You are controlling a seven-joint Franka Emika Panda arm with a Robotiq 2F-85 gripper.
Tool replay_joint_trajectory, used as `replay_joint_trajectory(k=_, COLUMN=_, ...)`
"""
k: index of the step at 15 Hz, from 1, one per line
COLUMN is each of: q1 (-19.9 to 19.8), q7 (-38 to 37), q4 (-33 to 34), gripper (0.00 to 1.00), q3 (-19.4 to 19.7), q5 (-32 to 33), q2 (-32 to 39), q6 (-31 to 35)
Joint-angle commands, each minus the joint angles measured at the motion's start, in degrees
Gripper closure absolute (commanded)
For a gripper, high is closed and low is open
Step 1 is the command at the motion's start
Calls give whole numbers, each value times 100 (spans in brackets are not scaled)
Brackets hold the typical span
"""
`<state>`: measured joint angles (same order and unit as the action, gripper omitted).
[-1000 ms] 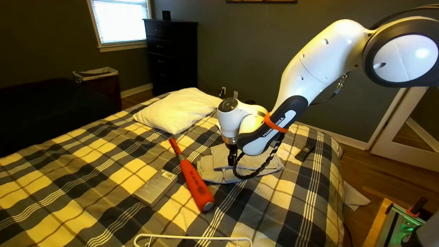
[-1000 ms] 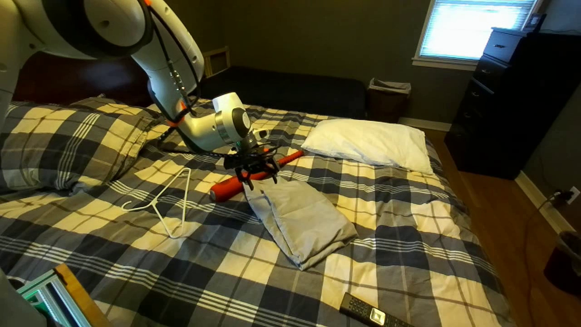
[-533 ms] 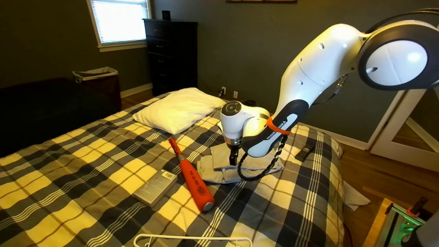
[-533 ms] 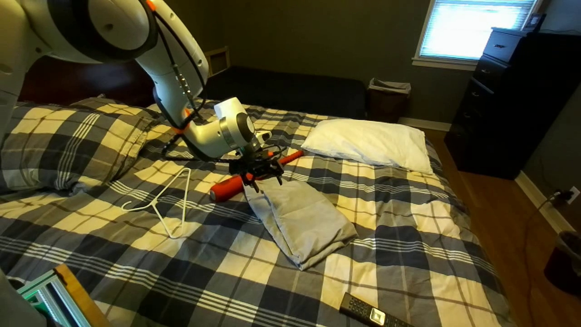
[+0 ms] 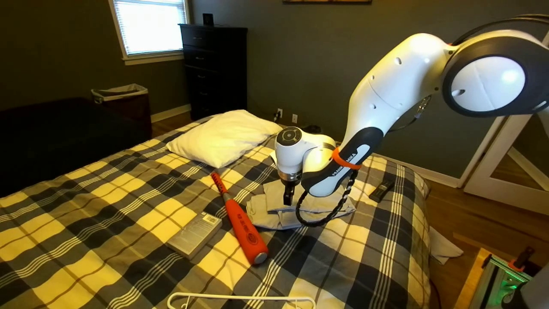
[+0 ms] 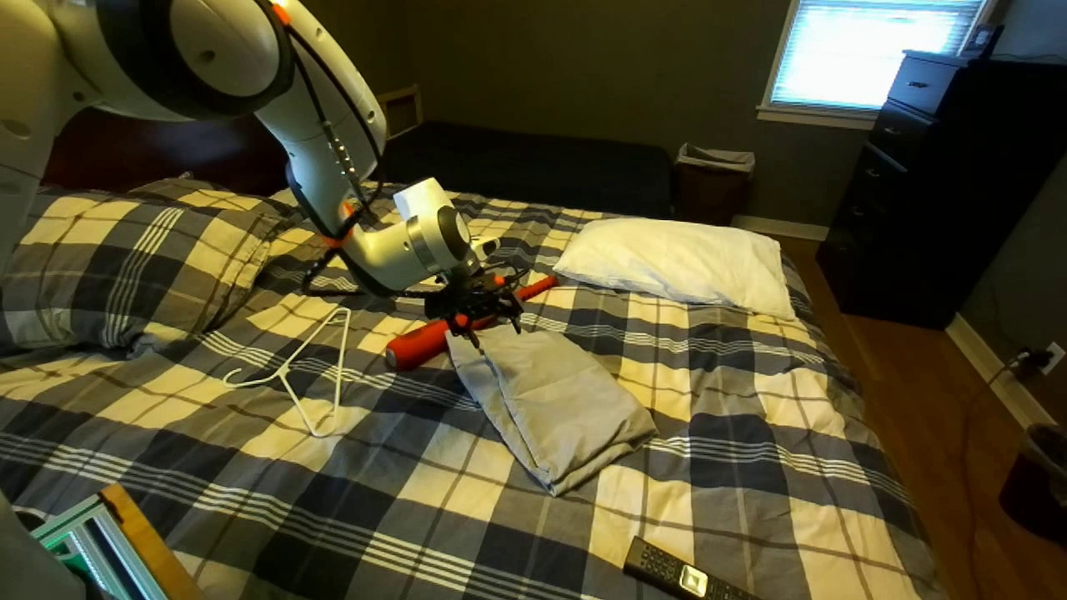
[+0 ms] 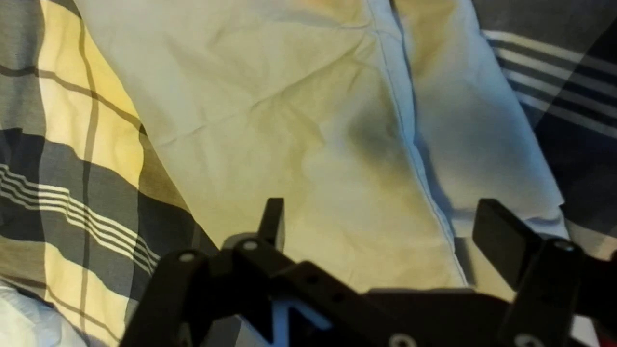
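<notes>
Your gripper (image 7: 385, 224) in the wrist view stands with its jaws wide apart, nothing held between them. Below it, the gray cloth (image 7: 289, 159) lies folded on the plaid bedspread (image 7: 67, 111); you cannot confirm contact from this angle.

In an exterior view, you find the red bat (image 5: 244, 229) just beside the cloth, and a gray box (image 5: 195, 235) past the bat from the cloth. On the cloth's opposite side lies a remote control (image 5: 381, 191), apart from it; a white pillow (image 5: 225, 137) lies beyond the cloth.

In an exterior view, you have a white hanger (image 6: 284, 370) well apart from the cloth, while the gripper hangs over the cloth's end nearest the bat. Judged by these views, the cloth's folds are already in place, and no hold on it is yet made.
</notes>
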<state>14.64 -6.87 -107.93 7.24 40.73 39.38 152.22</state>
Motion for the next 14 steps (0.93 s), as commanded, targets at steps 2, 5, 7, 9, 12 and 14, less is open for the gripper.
replay_joint_trajectory(k=2, q1=172, q7=-480, q4=575, gripper=0, q3=376, q5=524, q2=800, q6=867)
replay_joint_trajectory(k=5, q1=215, q7=-474, q4=782, gripper=3, q3=483, q5=464, q2=1125, q6=1222)
replay_joint_trajectory(k=7, q1=248, q7=-384, q4=851, gripper=5, q3=463, q5=370, q2=1250, q6=1352)
replay_joint_trajectory(k=9, q1=340, q7=-341, q4=828, gripper=4, q3=460, q5=358, q2=1255, q6=1467)
replay_joint_trajectory(k=12, q1=543, q7=-376, q4=770, gripper=0, q3=511, q5=352, q2=1201, q6=1490)
replay_joint_trajectory(k=14, q1=713, q7=-471, q4=790, gripper=0, q3=598, q5=359, q2=1206, q6=1410)
